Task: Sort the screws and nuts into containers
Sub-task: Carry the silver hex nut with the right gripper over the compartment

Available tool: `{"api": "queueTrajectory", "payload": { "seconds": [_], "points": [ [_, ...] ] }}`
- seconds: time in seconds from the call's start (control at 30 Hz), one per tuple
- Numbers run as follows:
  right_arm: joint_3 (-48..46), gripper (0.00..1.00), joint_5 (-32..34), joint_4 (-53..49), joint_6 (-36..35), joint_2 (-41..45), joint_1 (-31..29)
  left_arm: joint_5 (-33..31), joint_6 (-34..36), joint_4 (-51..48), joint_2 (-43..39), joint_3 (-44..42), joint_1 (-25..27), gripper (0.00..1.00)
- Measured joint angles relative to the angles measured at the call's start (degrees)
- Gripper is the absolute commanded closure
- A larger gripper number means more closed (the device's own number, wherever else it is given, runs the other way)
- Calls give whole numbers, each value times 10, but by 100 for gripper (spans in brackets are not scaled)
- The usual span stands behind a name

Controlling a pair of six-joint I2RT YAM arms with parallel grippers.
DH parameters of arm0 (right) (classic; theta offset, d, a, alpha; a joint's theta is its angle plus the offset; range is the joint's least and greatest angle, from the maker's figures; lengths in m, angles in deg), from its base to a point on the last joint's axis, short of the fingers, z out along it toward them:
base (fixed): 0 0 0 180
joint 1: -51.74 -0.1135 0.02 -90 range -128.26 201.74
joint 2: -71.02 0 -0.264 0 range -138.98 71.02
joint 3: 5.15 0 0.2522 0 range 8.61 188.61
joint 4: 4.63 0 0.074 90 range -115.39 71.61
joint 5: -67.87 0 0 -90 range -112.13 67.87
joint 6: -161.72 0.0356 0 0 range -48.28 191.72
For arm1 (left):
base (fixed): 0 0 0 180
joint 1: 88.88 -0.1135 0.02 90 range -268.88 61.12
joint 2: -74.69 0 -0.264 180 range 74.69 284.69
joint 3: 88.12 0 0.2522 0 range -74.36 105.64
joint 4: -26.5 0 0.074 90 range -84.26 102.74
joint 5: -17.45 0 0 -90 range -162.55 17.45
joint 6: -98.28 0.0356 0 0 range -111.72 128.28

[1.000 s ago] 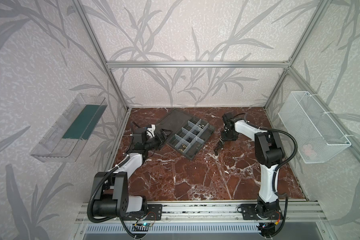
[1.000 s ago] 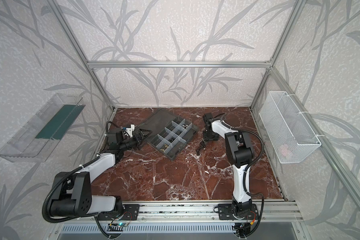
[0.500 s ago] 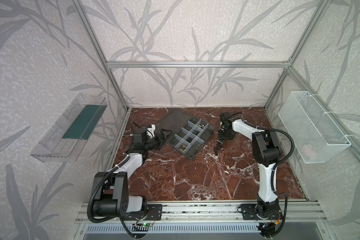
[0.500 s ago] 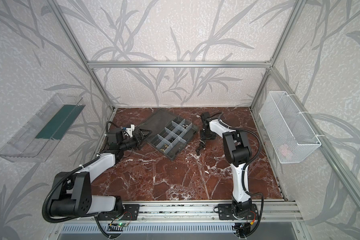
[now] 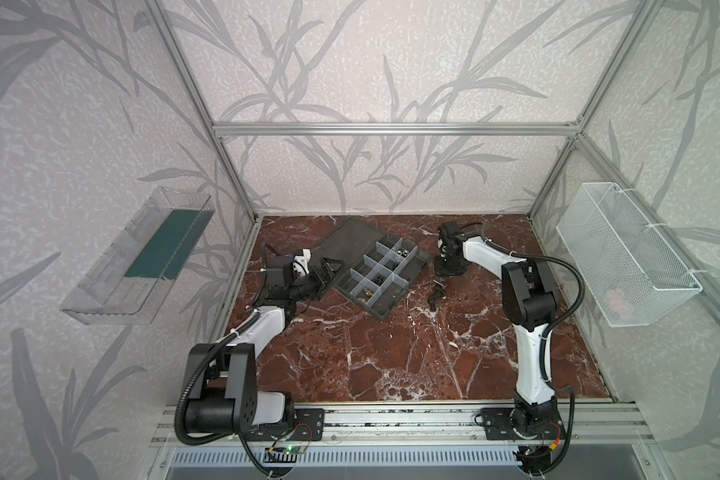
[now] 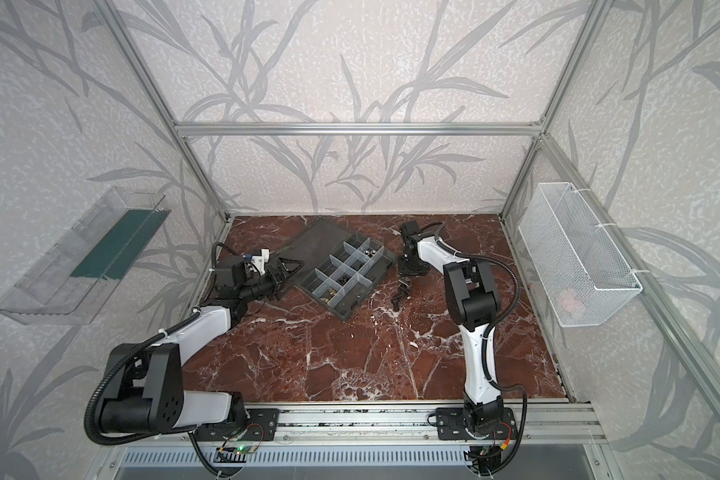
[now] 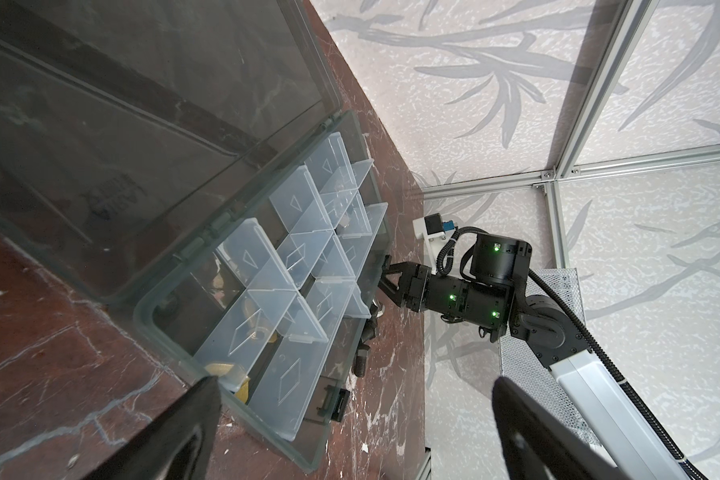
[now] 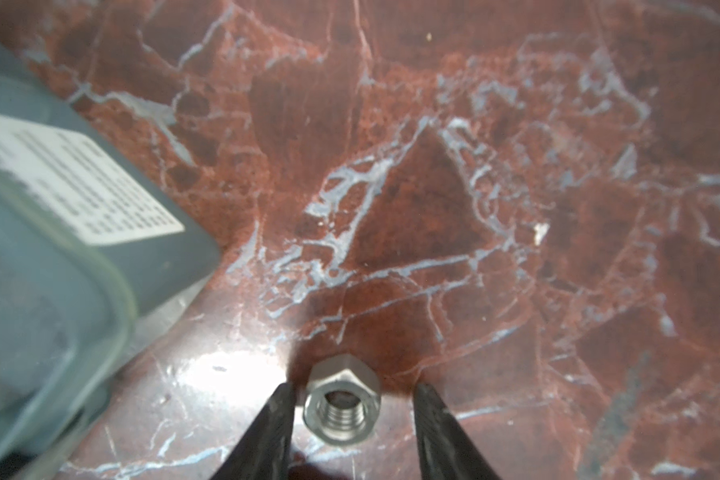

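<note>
My right gripper (image 8: 353,390) stands open over the marble with its two fingers on either side of a silver hex nut (image 8: 341,407), which lies flat and free, a gap showing beside it. In both top views this gripper (image 5: 447,270) (image 6: 410,269) points down just right of the grey organizer box (image 5: 408,286). The containers (image 5: 381,266) (image 7: 292,282) are its divided cells; some hold silver and brass nuts (image 7: 221,370). Dark screws (image 5: 435,293) (image 7: 364,349) lie on the table in front of the right gripper. My left gripper (image 7: 358,419) (image 5: 329,270) hangs open and empty at the box's left side.
The box's flat lid (image 5: 346,245) lies open toward the back left. A clear wall bin (image 5: 142,257) hangs on the left wall and a white wire basket (image 5: 624,257) on the right. Aluminium frame posts edge the marble table (image 5: 391,357).
My right wrist has shifted slightly left toward the box and settled over the nut. The left arm has not moved.
</note>
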Motion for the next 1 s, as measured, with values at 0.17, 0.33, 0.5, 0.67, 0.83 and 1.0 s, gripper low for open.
{"api": "queueTrajectory", "payload": {
  "seconds": [0.17,0.33,0.5,0.67,0.83,1.0],
  "points": [
    [1,55,-3,5,3,-2,0,0,0,2,4,0,0,0],
    [11,62,-3,7,5,-9,0,0,0,2,7,0,0,1],
    [12,78,-3,8,6,-9,0,0,0,2,7,0,0,1],
    [12,86,-3,8,6,-9,0,0,-1,2,7,0,0,1],
    [11,89,-3,9,6,-9,0,0,-1,2,7,0,0,1],
    [12,90,-3,9,5,-8,0,0,-1,2,7,0,0,1]
  ]
}}
